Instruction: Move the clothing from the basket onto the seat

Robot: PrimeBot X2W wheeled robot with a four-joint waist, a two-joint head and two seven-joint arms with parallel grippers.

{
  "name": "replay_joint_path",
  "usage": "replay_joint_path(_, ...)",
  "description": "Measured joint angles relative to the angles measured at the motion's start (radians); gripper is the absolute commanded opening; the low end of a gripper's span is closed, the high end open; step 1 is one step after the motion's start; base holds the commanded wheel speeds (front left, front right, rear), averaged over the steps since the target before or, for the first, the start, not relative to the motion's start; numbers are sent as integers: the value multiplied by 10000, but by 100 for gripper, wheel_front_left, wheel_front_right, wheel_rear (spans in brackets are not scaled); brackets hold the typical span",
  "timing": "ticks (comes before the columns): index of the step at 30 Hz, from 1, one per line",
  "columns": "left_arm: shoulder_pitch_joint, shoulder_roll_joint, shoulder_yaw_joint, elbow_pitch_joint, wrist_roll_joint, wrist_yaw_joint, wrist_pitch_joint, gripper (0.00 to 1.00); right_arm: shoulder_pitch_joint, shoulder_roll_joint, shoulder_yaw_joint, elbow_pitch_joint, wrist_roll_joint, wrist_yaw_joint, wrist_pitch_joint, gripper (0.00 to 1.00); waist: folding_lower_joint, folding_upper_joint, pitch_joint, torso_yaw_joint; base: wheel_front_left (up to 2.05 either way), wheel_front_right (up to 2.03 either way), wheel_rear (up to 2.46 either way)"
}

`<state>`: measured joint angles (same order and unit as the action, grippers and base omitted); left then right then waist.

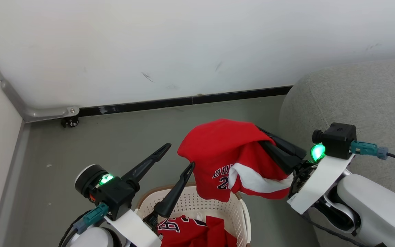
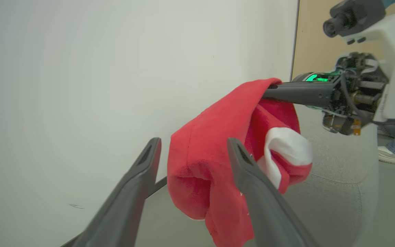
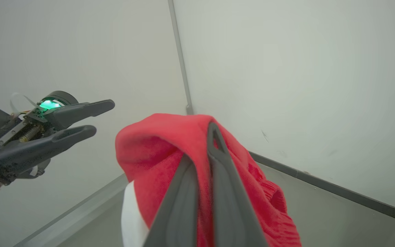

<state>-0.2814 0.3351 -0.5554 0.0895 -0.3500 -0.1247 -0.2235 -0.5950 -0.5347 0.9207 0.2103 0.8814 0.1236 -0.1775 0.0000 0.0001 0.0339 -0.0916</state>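
1. Hanging from the right end effector, a red jersey is up in the air, draped over the two dark fingers so that their tips are hidden under the cloth.
2. In the right wrist view those fingers lie nearly together, pinching a fold of the jersey between them.
3. The jersey's white trim and part of its dark lettering face the head camera. Its lower hem dangles over the far rim of the basket.
4. The basket stands on the grey floor, near the seat, and other jerseys lie bunched inside it.
5. The seat is to the right of the held jersey, which does not rest on it.
6. The left end effector is over the basket's left side with its fingers spread wide and nothing between them. They point up toward the jersey's left edge, and whether the nearer fingertip touches the cloth I cannot tell.
7. Behind everything runs a pale wall with a dark skirting strip.
8. The left wrist view catches a person's shoe on the floor beyond the seat.
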Motion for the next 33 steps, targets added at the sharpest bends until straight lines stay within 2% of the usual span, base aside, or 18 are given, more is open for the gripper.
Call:
replay_joint_path(11,22,84,-476,-221,-228,0,-13,100,249,-374,-376,111,123,0,-249,0,0,0,-39,-275,0,0,0)
replay_joint_path(33,18,339,-955,-439,-491,0,-27,100,784,-566,-800,-19,173,0,-439,0,0,0,95,-1070,0,0,0)
